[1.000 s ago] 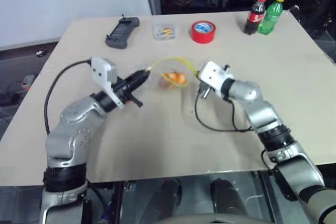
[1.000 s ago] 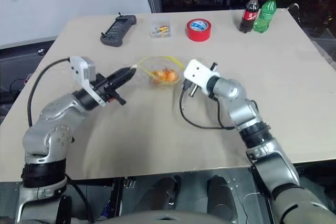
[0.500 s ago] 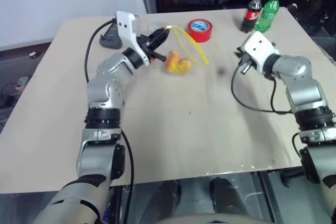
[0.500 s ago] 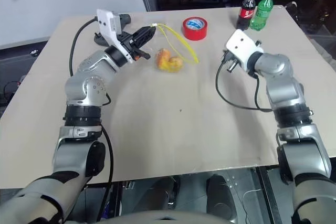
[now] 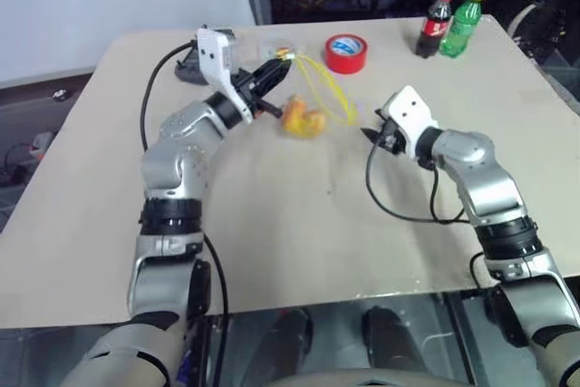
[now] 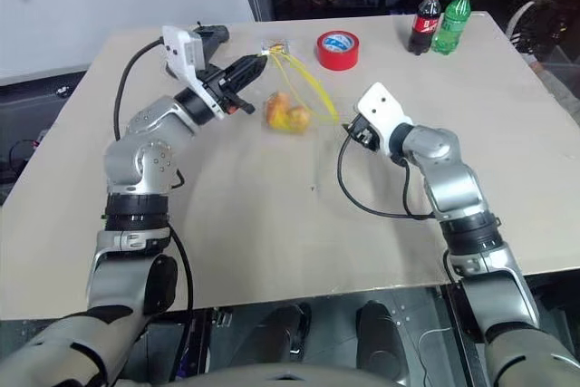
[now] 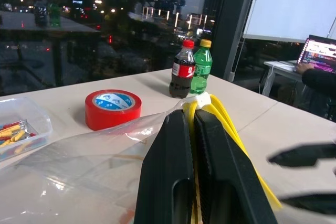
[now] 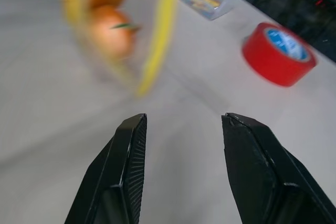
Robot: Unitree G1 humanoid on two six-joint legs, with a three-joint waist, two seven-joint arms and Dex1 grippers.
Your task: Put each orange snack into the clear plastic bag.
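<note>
The left gripper is pinching the yellow seal strip at the mouth of the clear plastic bag, its fingers pressed together on the film and the strip, and the bag is hanging below and just ahead of those fingers, lifted off the table. The orange snacks are sitting together in the sagging bottom of the bag, beneath the left gripper's fingertips and well short of the red tape roll beyond them. The right gripper is holding nothing, its fingers spread apart, and it is pointing towards the bag from the right-hand side of the yellow loop, near it but not touching. Both snacks look to be inside already, so the step in hand seems to be settling or closing the bag. To do that well, the left gripper should be keeping its pinch firm and the mouth uppermost so that nothing tips out, while the right gripper should be coming in level at the yellow strip opposite the left fingers, not at the bulge where the snacks are, closing only once the strip is between its fingers
</note>
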